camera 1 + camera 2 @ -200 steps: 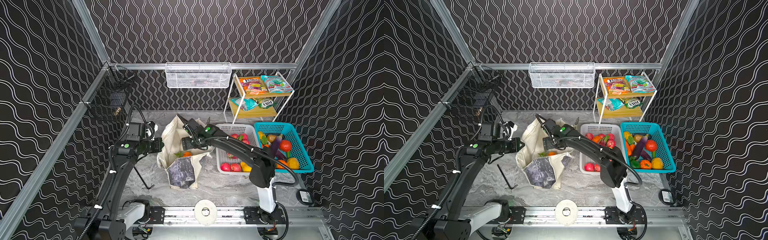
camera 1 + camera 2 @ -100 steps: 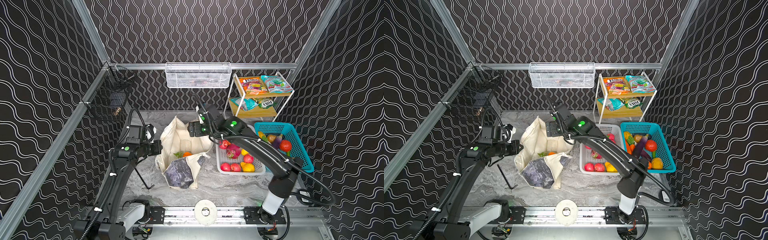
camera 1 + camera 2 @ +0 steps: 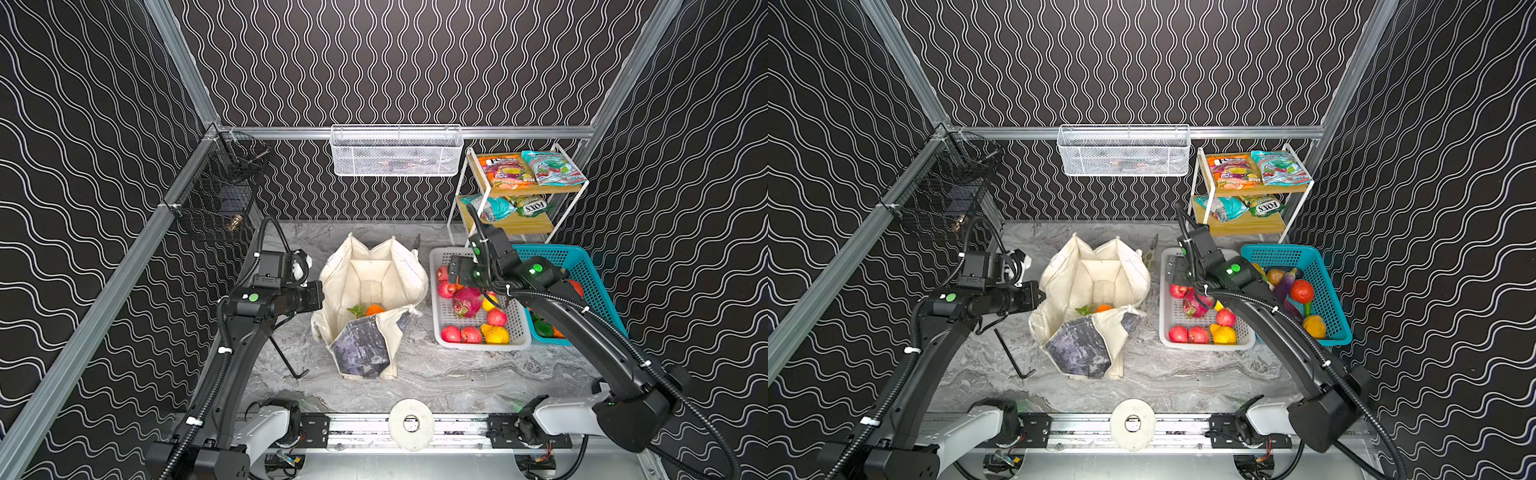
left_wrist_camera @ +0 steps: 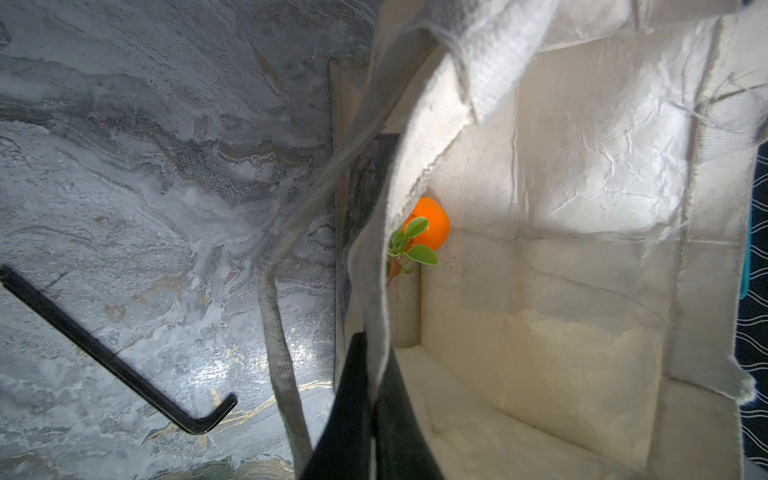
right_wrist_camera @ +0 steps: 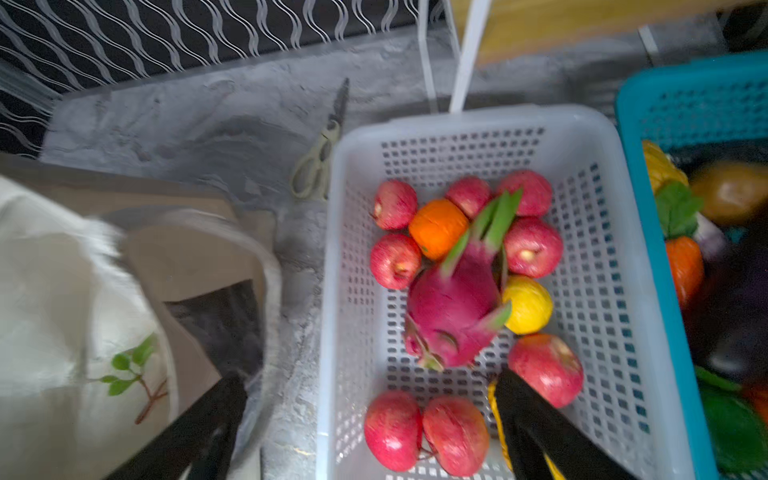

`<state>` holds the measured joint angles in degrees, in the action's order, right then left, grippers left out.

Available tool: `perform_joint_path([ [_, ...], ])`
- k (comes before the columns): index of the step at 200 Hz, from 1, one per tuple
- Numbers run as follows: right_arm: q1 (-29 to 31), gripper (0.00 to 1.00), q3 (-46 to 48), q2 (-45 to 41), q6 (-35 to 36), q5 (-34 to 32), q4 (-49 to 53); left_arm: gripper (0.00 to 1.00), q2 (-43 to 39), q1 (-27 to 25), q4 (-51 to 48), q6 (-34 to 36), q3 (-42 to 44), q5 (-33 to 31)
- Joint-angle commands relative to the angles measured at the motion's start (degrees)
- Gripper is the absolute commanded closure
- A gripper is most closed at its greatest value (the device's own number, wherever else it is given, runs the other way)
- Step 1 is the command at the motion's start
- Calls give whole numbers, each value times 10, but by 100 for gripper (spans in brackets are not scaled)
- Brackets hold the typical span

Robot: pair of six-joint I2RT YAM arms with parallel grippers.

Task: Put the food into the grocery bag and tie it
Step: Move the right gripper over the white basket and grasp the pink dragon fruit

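Observation:
The grocery bag (image 3: pixel 374 282) (image 3: pixel 1096 282) stands open mid-table, with an orange (image 3: pixel 375 309) (image 4: pixel 432 222) and a leafy sprig inside. My left gripper (image 3: pixel 320 293) (image 4: pixel 372 353) is shut on the bag's left rim, the fabric pinched between its fingers. My right gripper (image 3: pixel 457 274) (image 5: pixel 370 380) hangs open and empty over the white basket (image 3: pixel 434 299) (image 5: pixel 332 291). In that basket lie a pink dragon fruit (image 3: pixel 467 301) (image 5: pixel 453 316), several red apples (image 5: pixel 395 428), an orange (image 5: pixel 436 228) and lemons (image 5: pixel 530 305). More food fills the teal basket (image 3: pixel 582 270).
Snack packets (image 3: pixel 505 170) lie on a two-tier shelf rack at the back right. Scissors (image 5: pixel 320 166) lie between bag and white basket. A black hex key (image 3: pixel 286 361) (image 4: pixel 104 353) lies left of the bag. Wire baskets hang on the back wall (image 3: pixel 397 151) and the left wall (image 3: pixel 220 199).
My right gripper has swung right, from over the bag's mouth to above the white basket, and its jaws have spread wider. The left gripper still holds the bag's rim.

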<state>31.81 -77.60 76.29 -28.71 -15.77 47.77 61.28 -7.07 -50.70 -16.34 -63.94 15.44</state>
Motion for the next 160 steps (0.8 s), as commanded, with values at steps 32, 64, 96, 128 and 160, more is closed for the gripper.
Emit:
perform_joint_path([
  [32,-38,1,121,-29,-144,31,-88,100,1,-6,5,-5,11,-6],
  [64,-54,1,118,20,-251,27,-60,100,1,-8,6,-3,12,-6],
  [96,-58,1,119,40,-345,10,-40,100,-4,-9,15,-8,15,4],
  [128,-59,1,127,42,-382,-15,-50,100,-6,-11,24,-11,20,7],
  [160,-65,1,120,67,-377,-10,-49,100,-4,-14,33,-13,28,13],
])
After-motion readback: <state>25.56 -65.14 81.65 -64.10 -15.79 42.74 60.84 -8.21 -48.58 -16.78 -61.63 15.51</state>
